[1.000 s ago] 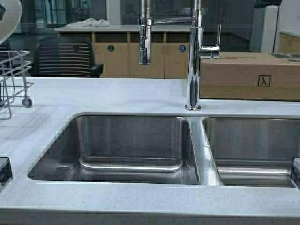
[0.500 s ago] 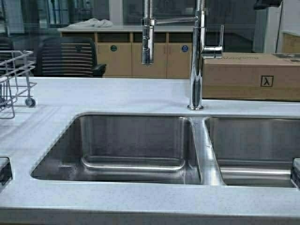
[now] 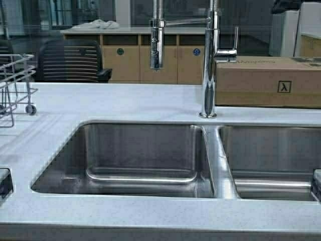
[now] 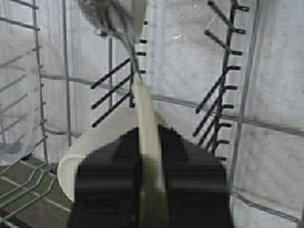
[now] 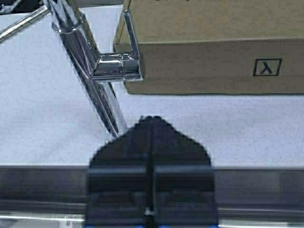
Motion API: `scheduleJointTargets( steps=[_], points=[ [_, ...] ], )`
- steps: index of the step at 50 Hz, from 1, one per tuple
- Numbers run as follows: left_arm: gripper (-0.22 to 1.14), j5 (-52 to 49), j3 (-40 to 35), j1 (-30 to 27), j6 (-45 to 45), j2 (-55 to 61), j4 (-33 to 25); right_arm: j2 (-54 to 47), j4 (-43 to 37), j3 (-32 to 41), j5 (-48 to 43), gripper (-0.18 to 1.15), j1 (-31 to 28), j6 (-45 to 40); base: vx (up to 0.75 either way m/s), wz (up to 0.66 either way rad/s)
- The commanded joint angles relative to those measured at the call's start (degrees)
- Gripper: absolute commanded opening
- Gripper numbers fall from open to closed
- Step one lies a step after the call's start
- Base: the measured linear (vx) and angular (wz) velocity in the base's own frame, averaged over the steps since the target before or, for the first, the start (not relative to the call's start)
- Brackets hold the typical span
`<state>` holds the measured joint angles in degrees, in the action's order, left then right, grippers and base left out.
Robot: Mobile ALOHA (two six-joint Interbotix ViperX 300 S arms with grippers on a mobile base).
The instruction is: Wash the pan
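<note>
Right now the left hand (image 4: 151, 190) is closed tight on the handle of the pan (image 4: 95, 152), down among the wires of a dish rack (image 4: 223, 95). From the left wrist view, the pan stands on its side, and its cream handle runs up between the two dark fingers (image 4: 109, 185). Its body is up and away from the hand, joined to the handle by a thin metal neck. A clear plastic cup (image 4: 14, 118) sits in the rack just beside the pan. From the high view, only a corner of the rack (image 3: 15, 85) shows at the left edge of the white desk (image 3: 125, 100), and the pan itself cannot be seen there. The right hand (image 5: 151, 199) is closed with nothing in it, its two dark fingers (image 5: 118, 180) pressed together. It hangs over the near edge of the right sink (image 3: 271, 160), and points at the shiny tap (image 5: 95, 80). The tap (image 3: 209, 60) stands on the desk behind the strip between the left sink (image 3: 140, 155) and the right sink. A brown cardboard box (image 3: 266, 80) lies on the desk just beside the tap. Far behind the desk are a dark chair (image 3: 70, 63) and wooden cupboards (image 3: 125, 60) with a white cloth (image 3: 98, 24) on top.
</note>
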<state>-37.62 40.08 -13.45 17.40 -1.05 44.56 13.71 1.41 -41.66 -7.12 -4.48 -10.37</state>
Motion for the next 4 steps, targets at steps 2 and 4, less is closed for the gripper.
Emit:
scheduleJointTargets(
  steps=[2, 4],
  points=[
    [0.34, 1.1, -1.8, -0.1, 0.6, -0.8, 0.4, 0.5, 0.1, 1.1, -0.5, 0.05, -0.1, 0.1, 0.0, 0.0],
    [0.47, 1.1, -1.8, -0.1, 0.8, -0.6, 0.4, 0.5, 0.1, 1.1, -0.5, 0.05, -0.1, 0.1, 0.0, 0.0]
  ],
)
